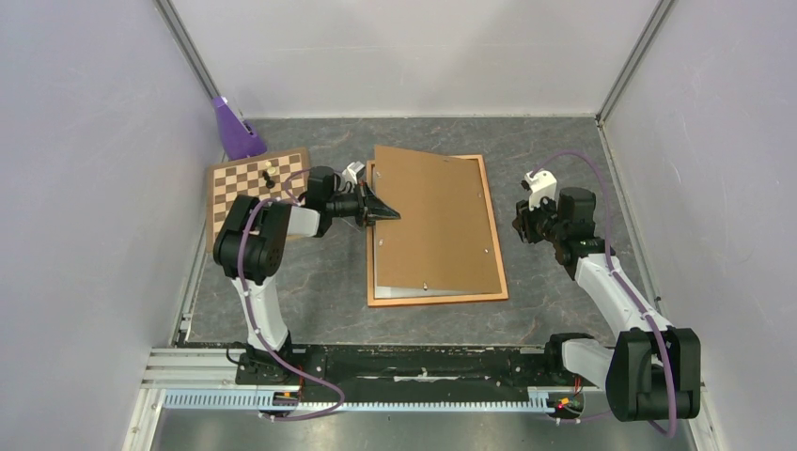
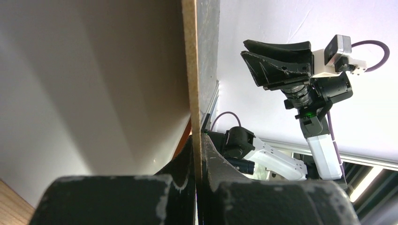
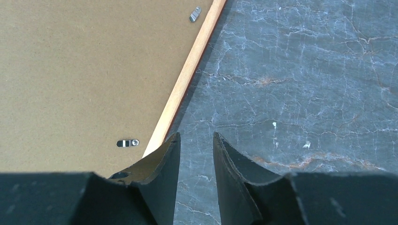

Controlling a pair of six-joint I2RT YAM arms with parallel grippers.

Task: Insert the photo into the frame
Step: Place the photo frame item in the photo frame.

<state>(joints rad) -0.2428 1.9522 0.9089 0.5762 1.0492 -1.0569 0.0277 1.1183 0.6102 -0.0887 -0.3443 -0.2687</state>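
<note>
Left pincer (image 1: 383, 212) clamps the edge of the backing board (image 1: 437, 221), holding it tilted to uncover the frame (image 1: 442, 300) beneath; my right pincer (image 3: 196, 138) hovers empty, parted.

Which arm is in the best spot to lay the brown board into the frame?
Probably left: the left claw is shut on the flat brown hardboard panel at its left edge, tilted over the thin orange-brown wooden frame. The right claw hangs open over the table beside the frame, holding nothing.
</note>
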